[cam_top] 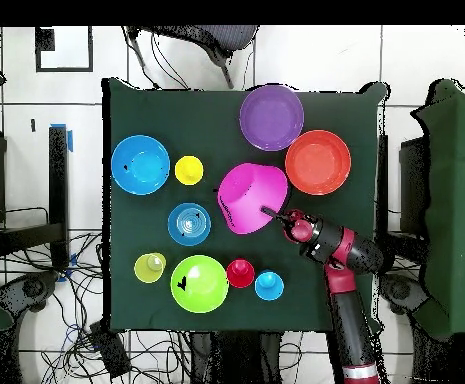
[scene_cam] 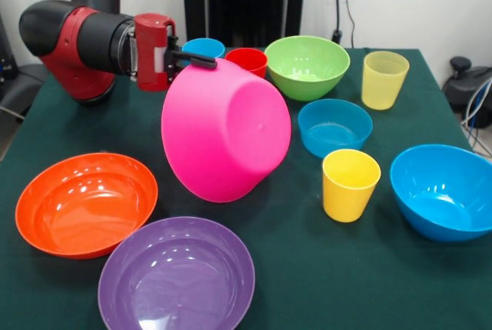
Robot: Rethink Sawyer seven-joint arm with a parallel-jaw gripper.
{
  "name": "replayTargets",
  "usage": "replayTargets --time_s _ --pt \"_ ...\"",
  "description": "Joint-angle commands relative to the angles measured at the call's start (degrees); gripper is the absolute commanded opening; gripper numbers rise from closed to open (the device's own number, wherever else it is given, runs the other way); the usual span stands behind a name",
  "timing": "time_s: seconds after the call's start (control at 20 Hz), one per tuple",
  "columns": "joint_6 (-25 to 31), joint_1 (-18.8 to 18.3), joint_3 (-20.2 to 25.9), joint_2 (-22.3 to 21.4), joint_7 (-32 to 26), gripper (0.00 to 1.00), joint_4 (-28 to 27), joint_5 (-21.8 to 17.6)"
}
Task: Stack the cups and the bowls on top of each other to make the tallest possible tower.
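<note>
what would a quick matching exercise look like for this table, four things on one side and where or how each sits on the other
Things:
1. pink bowl
2. purple bowl
3. opaque yellow cup
4. red cup

States or places:
A. upright between the small blue bowl and the big blue bowl
B. tilted on its side, rim held by the gripper
C. at the table's edge nearest the front camera, beside the orange bowl
D. at the robot's side, between the blue cup and the green bowl

Pairs: 1-B, 2-C, 3-A, 4-D
</note>
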Motion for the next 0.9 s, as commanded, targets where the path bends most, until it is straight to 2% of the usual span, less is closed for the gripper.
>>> replayTargets --time_s 0.05,0.55,0.9 --pt "5.22 2.16 -5.37 0.45 -20.44 0.00 -12.12 2.17" --pt "10.84 2.11 -5.00 -1.01 -20.79 0.00 -14.16 3.88" --pt "12.83 2.61 -4.74 -1.02 -20.42 0.00 -14.75 4.58"
